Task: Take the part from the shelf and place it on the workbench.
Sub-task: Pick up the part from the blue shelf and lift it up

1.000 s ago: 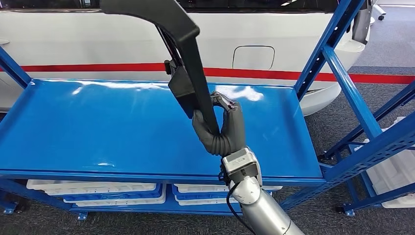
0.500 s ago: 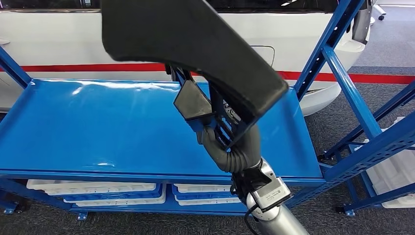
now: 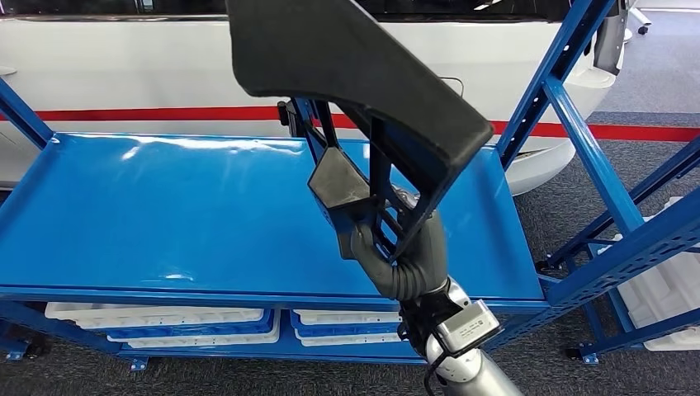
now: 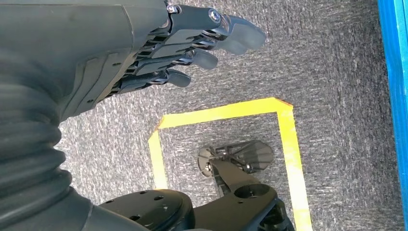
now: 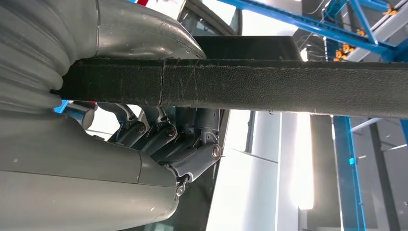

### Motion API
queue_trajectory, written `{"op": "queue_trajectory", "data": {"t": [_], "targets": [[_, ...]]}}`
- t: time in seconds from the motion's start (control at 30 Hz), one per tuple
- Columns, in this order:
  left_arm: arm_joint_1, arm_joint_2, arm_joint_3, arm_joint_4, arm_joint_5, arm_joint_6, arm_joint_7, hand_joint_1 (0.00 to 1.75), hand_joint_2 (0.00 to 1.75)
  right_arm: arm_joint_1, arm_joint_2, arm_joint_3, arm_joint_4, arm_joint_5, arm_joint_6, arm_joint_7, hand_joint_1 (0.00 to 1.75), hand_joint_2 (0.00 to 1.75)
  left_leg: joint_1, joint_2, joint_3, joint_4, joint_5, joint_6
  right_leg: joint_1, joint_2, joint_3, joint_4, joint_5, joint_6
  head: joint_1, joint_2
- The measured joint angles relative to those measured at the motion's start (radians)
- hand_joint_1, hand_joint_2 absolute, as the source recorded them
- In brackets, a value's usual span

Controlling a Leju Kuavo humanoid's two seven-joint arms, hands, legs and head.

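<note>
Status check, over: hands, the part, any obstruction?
Right hand grips black part, raised above blue shelf. Left hand open, over carpet. Shelf post close right.

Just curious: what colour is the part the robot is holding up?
Black part, seen best in the head view.

A long black part (image 3: 363, 74) (a textured trim piece with a ribbed underside) runs from the top centre of the frame down toward the middle, tilted so its broad face points to the upper right. The right hand (image 3: 396, 247) grips its lower end just right of centre, fingers wrapped around the ribbed section, with the silver arm rising from the bottom edge. Below and behind them lies the glossy blue shelf (image 3: 165, 214), spanning the left and centre of the frame. White trays (image 3: 157, 318) sit on a lower level at the bottom left. A white car body (image 3: 124, 66) with a red stripe crosses the top, and blue frame posts (image 3: 578, 124) slant down the right side.
</note>
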Motion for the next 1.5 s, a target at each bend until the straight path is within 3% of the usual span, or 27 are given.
{"op": "queue_trajectory", "data": {"t": [0.07, 0.17, 0.23, 0.3, 0.37, 0.4, 0.47, 0.5, 0.53, 0.6, 0.67, 0.7, 0.8, 0.83, 0.87, 0.9, 1.0, 1.07, 1.13, 1.2, 1.27, 1.37, 1.43, 1.47, 1.5], "targets": [[0.0, 0.0, 0.004, 0.0, 0.0, -0.002, 0.0, 0.0, 1.75, 0.005, -0.006, -0.004, 0.0, 0.0, -0.002, 0.004, 1.75, 1.75, -0.003, 0.0, -0.001, 0.002, -0.002, 0.006, -0.003, 0.0, 0.001, -0.005, 0.002, 0.004, 0.0, 0.0], [0.001, -0.001, 0.007, 0.0, 0.0, -0.002, 0.004, 0.0, 1.75, 0.017, -0.012, -0.008, -0.002, -0.008, -0.002, 0.01, 1.75, 1.75, -0.001, 0.002, 0.012, -0.021, 0.006, 0.026, -0.008, -0.001, -0.003, 0.001, 0.0, 0.013, 0.0, 0.0], [0.001, -0.002, 0.008, 0.0, 0.0, -0.002, 0.006, 0.0, 1.75, 0.024, -0.018, -0.012, -0.003, -0.014, -0.001, 0.011, 1.75, 1.75, 0.004, 0.005, 0.023, -0.04, 0.016, 0.033, -0.01, -0.003, -0.039, 0.07, -0.033, 0.008, 0.003, 0.0], [0.001, -0.001, 0.009, 0.0, -0.002, -0.002, 0.007, 0.0, 1.75, 0.033, -0.026, -0.018, -0.003, -0.018, 0.001, 0.006, 1.75, 1.75, 0.003, 0.007, 0.024, -0.042, 0.017, 0.034, -0.012, -0.004, -0.102, 0.191, -0.079, 0.004, 0.004, 0.0], [0.001, -0.001, 0.01, 0.0, -0.007, -0.005, 0.007, 0.0, 1.75, 0.049, -0.033, -0.024, -0.004, -0.021, 0.008, -0.01, 1.75, 1.75, 0.004, 0.007, 0.023, -0.042, 0.017, 0.032, -0.02, -0.004, -0.136, 0.248, -0.088, 0.015, 0.004, 0.0], [0.002, -0.002, 0.01, 0.0, -0.01, -0.006, 0.007, 0.0, 1.75, 0.058, -0.036, -0.026, -0.007, -0.021, 0.012, -0.02, 1.75, 1.75, 0.006, 0.006, 0.022, -0.04, 0.016, 0.027, -0.027, -0.005, -0.127, 0.224, -0.072, 0.027, 0.004, 0.0], [0.004, 0.0, 0.01, 0.0, -0.015, -0.007, 0.007, 0.0, 1.75, 0.071, -0.041, -0.03, -0.016, -0.017, 0.019, -0.035, 1.75, 1.75, 0.012, 0.005, 0.021, -0.033, 0.011, 0.011, -0.042, -0.009, -0.073, 0.111, -0.027, 0.055, 0.006, 0.0], [0.005, 0.001, 0.011, 0.0, -0.017, -0.006, 0.006, 0.0, 1.75, 0.077, -0.042, -0.032, -0.021, -0.014, 0.022, -0.04, 1.75, 1.75, 0.011, 0.004, 0.019, -0.026, 0.006, 0.0, -0.045, -0.009, -0.047, 0.063, -0.011, 0.059, 0.006, 0.0], [0.005, 0.003, 0.011, 0.0, -0.018, -0.006, 0.006, 0.0, 1.75, 0.081, -0.043, -0.034, -0.025, -0.011, 0.024, -0.042, 1.75, 1.75, 0.01, 0.004, 0.018, -0.021, 0.002, -0.009, -0.046, -0.009, -0.031, 0.035, -0.002, 0.057, 0.006, 0.0], [0.005, 0.003, 0.011, 0.0, -0.019, -0.006, 0.004, 0.0, 1.75, 0.09, -0.045, -0.039, -0.03, -0.006, 0.027, -0.045, 1.75, 1.75, 0.01, 0.005, 0.02, -0.019, 0.001, -0.023, -0.039, -0.004, -0.026, 0.031, 0.0, 0.036, 0.003, 0.0], [0.005, 0.001, 0.011, 0.0, -0.02, -0.006, 0.002, 0.0, 1.75, 0.095, -0.047, -0.043, -0.034, -0.004, 0.031, -0.046, 1.75, 1.75, 0.017, 0.008, 0.019, -0.014, -0.006, -0.028, -0.036, -0.004, -0.028, 0.034, 0.002, 0.019, 0.002, 0.0], [0.005, 0.0, 0.011, 0.0, -0.02, -0.006, 0.002, 0.0, 1.75, 0.096, -0.047, -0.045, -0.037, -0.002, 0.032, -0.046, 1.75, 1.75, 0.018, 0.01, 0.01, 0.01, -0.023, -0.028, -0.036, -0.003, -0.028, 0.033, 0.003, 0.012, 0.001, 0.0], [0.005, -0.001, 0.011, 0.0, -0.021, -0.006, 0.0, 0.0, 1.75, 0.1, -0.047, -0.048, -0.04, 0.002, 0.035, -0.047, 1.75, 1.75, 0.014, 0.013, -0.071, 0.196, -0.122, -0.021, -0.025, -0.006, -0.029, 0.033, 0.004, -0.005, 0.0, 0.0], [0.005, -0.002, 0.011, 0.0, -0.021, -0.006, 0.0, 0.0, 1.75, 0.103, -0.047, -0.048, -0.04, 0.003, 0.036, -0.047, 1.75, 1.75, 0.012, 0.012, -0.098, 0.254, -0.143, -0.019, -0.02, -0.006, -0.029, 0.033, 0.004, -0.009, 0.0, 0.0], [0.006, -0.001, 0.011, 0.0, -0.021, -0.006, 0.0, 0.0, 1.75, 0.106, -0.047, -0.049, -0.04, 0.004, 0.036, -0.047, 1.75, 1.75, 0.01, 0.012, -0.108, 0.277, -0.144, -0.014, -0.016, -0.006, -0.029, 0.033, 0.004, -0.01, 0.0, 0.0], [0.006, -0.001, 0.011, 0.0, -0.021, -0.006, 0.0, 0.0, 1.75, 0.108, -0.047, -0.049, -0.04, 0.005, 0.037, -0.047, 1.75, 1.75, 0.008, 0.012, -0.099, 0.263, -0.128, -0.009, -0.013, -0.006, -0.029, 0.033, 0.004, -0.01, 0.0, 0.0], [0.005, -0.001, 0.011, 0.0, -0.022, -0.006, 0.0, 0.0, 1.75, 0.11, -0.047, -0.05, -0.041, 0.007, 0.038, -0.047, 1.75, 1.75, -0.002, 0.012, -0.007, 0.086, -0.045, 0.011, -0.007, -0.004, -0.025, 0.034, 0.003, -0.01, 0.0, 0.0], [0.004, -0.001, 0.011, 0.0, -0.022, -0.006, 0.0, 0.0, 1.75, 0.11, -0.047, -0.051, -0.041, 0.008, 0.039, -0.047, 1.75, 1.75, -0.008, 0.012, 0.024, 0.019, -0.031, 0.013, -0.001, -0.005, -0.027, 0.035, 0.003, -0.006, 0.002, 0.0], [0.004, -0.001, 0.011, 0.0, -0.022, -0.006, 0.0, 0.0, 1.75, 0.111, -0.047, -0.052, -0.041, 0.008, 0.039, -0.047, 1.75, 1.75, -0.015, 0.011, 0.023, 0.011, -0.031, 0.012, -0.002, -0.006, -0.031, 0.033, 0.006, 0.0, 0.002, 0.0], [0.004, -0.001, 0.011, 0.0, -0.022, -0.006, 0.0, 0.0, 1.75, 0.112, -0.047, -0.053, -0.042, 0.008, 0.039, -0.047, 1.75, 1.75, -0.016, 0.011, 0.022, 0.003, -0.023, 0.021, -0.007, -0.007, -0.036, 0.035, 0.005, 0.009, 0.001, 0.0], [0.005, -0.001, 0.011, 0.0, -0.022, -0.006, 0.0, 0.0, 1.75, 0.112, -0.047, -0.053, -0.042, 0.008, 0.039, -0.047, 1.75, 1.75, -0.014, 0.012, 0.022, -0.006, -0.013, 0.031, -0.008, -0.008, -0.053, 0.065, -0.015, 0.01, 0.003, 0.0], [0.004, -0.001, 0.011, 0.0, -0.022, -0.006, -0.001, 0.0, 1.75, 0.116, -0.048, -0.054, -0.042, 0.009, 0.039, -0.047, 1.75, 1.75, -0.016, 0.012, 0.014, -0.007, -0.008, 0.039, -0.008, -0.008, -0.12, 0.214, -0.087, 0.002, 0.005, 0.0], [0.004, -0.001, 0.011, 0.0, -0.023, -0.006, -0.001, 0.0, 1.75, 0.124, -0.049, -0.054, -0.042, 0.011, 0.039, -0.047, 1.75, 1.75, -0.017, 0.012, 0.01, -0.006, -0.005, 0.041, -0.008, -0.008, -0.153, 0.293, -0.111, 0.005, 0.005, 0.0], [0.004, -0.001, 0.011, 0.0, -0.023, -0.006, -0.001, 0.0, 1.75, 0.128, -0.049, -0.054, -0.042, 0.013, 0.039, -0.048, 1.75, 1.75, -0.018, 0.012, 0.009, -0.006, -0.004, 0.041, -0.008, -0.008, -0.147, 0.288, -0.105, 0.012, 0.005, 0.0], [0.005, -0.002, 0.011, 0.0, -0.023, -0.007, -0.001, 0.0, 1.75, 0.131, -0.05, -0.054, -0.042, 0.014, 0.039, -0.048, 1.75, 1.75, -0.018, 0.012, 0.009, -0.006, -0.004, 0.04, -0.008, -0.008, -0.121, 0.244, -0.086, 0.019, 0.005, 0.0]]}}
